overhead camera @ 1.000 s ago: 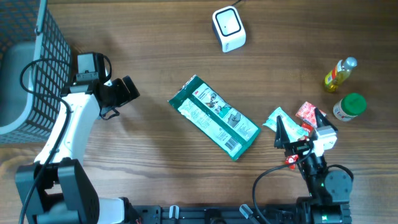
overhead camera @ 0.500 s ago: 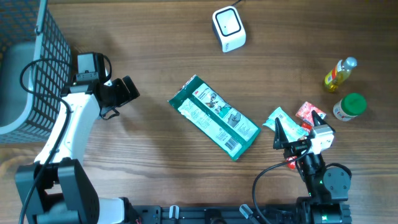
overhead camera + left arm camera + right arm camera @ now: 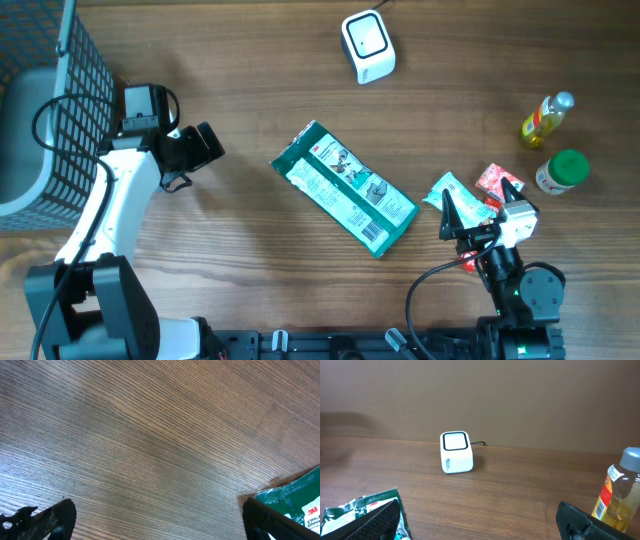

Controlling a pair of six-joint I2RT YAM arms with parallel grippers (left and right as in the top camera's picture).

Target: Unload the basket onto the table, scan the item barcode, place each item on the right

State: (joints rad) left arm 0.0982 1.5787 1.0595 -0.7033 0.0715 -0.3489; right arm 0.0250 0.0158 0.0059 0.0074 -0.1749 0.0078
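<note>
The green 3M package [image 3: 345, 188] lies flat on the wooden table [image 3: 250, 260] near the middle of the overhead frame, running diagonally from upper left to lower right, printed face up, with a small white patch near its lower-right end (too small to read as a barcode for certain). The white barcode scanner [image 3: 367, 46] stands well apart from it at the top centre, its window facing up. The left gripper [image 3: 205, 148] sits left of centre, jaws spread wide and holding nothing, with bare wood between it and the package; in its wrist view the package's corner [image 3: 295, 500] shows at the lower right edge. The right gripper [image 3: 480, 203] is at the lower right, jaws likewise wide and empty, above a small green packet [image 3: 443, 190] and a red packet [image 3: 493, 178]. Its wrist view looks across the table at the scanner [image 3: 456, 452] and a yellow oil bottle [image 3: 620, 492]. In the overhead frame, a green-capped jar [image 3: 561, 171] lies just below that bottle [image 3: 547, 118] at the right edge. A dark wire basket [image 3: 45, 90] fills the upper left.
</note>
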